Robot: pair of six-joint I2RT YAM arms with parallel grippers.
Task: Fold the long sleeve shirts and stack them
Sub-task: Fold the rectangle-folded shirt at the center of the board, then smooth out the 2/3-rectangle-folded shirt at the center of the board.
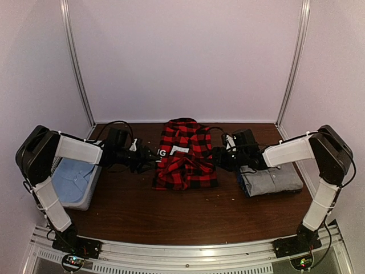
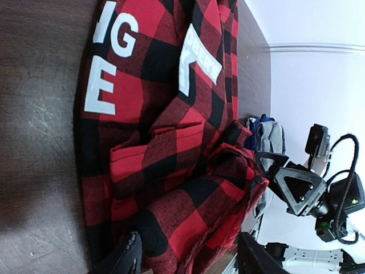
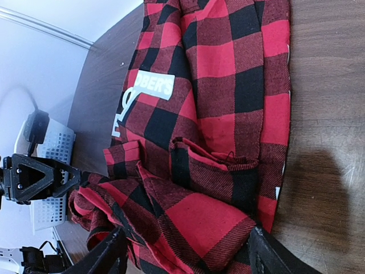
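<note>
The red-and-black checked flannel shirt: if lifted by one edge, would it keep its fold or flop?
Probably floppy: the red-and-black checked flannel shirt lies in soft, bunched folds, so lifted by one edge it would likely sag and unfold. Its fuzzy weave would probably drag and wrinkle rather than slide on the dark wooden table.

Dark brown wooden tabletop (image 1: pixel 188 217), dull, marked with fine pale scratches (image 2: pixel 45 117) beside the cloth. Carries three things in a row, apart from one another. In the middle, a flannel (image 1: pixel 185 157) in red and black check, loosely folded, with bunched layers on top and white block letters showing toward its left side. To the right, a grey shirt (image 1: pixel 272 180), folded into a neat block. At the left edge, a white basket (image 1: pixel 94 185). A few pale specks (image 1: pixel 232 199) scattered just before the flannel.
</note>
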